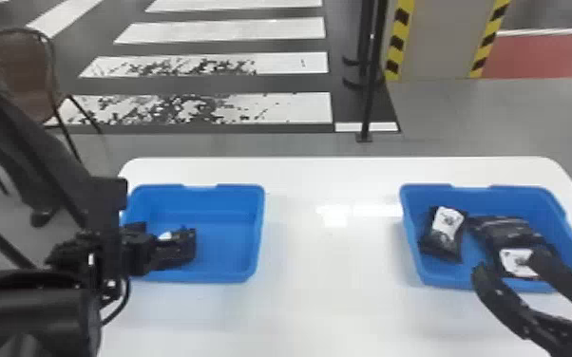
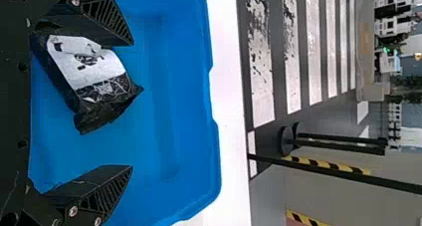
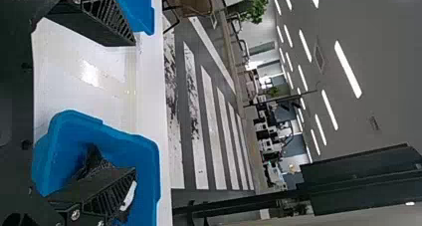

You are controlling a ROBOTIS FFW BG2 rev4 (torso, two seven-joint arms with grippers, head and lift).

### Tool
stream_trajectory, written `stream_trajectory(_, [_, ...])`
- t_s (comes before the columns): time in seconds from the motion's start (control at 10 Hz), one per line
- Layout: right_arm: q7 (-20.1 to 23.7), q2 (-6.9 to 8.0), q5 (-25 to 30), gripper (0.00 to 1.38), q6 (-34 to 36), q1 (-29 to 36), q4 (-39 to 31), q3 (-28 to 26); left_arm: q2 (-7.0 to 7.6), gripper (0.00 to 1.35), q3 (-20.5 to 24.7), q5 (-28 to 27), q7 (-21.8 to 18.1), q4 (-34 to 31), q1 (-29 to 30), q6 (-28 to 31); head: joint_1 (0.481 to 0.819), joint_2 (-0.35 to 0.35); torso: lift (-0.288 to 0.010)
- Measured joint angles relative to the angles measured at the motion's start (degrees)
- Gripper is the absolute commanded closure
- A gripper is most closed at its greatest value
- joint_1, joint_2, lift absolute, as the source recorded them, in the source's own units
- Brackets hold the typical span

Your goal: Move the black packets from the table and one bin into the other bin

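In the head view my left gripper (image 1: 174,248) is at the left blue bin (image 1: 225,275), by a black packet (image 1: 165,235) partly hidden behind it. The left wrist view has my left gripper (image 2: 132,105) open, with the white-labelled black packet (image 2: 89,79) lying in the bin, nearer one finger than the other. My right gripper (image 1: 508,267) is open at the near side of the right blue bin (image 1: 413,247). That bin holds a packet (image 1: 444,232) on its left and more black packets (image 1: 503,229) on its right. The right wrist view has my right gripper (image 3: 134,106) with one finger partly covering a packet (image 3: 130,196).
Both bins stand on a white table (image 1: 328,266), with a wide stretch of tabletop between them. Behind the table stands a black post (image 1: 370,95), and a brown chair (image 1: 23,71) is on the floor at the far left.
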Motion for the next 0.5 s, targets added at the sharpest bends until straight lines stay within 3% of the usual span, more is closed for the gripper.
stream_trajectory(0.2, [0.1,-0.33,0.01,0.13,0.0,-0.33,0.22,0.76,0.0,0.15,-0.31,-2.16,1.28,0.8,-0.8,4.86,0.695,0.136,-0.11])
stream_trajectory(0.5, [0.18,-0.48,-0.01,0.13,0.0,-0.55,0.28,1.08,0.39,0.15,-0.32,-4.03,1.33,3.79,-1.99,6.87,0.695,0.158,-0.11])
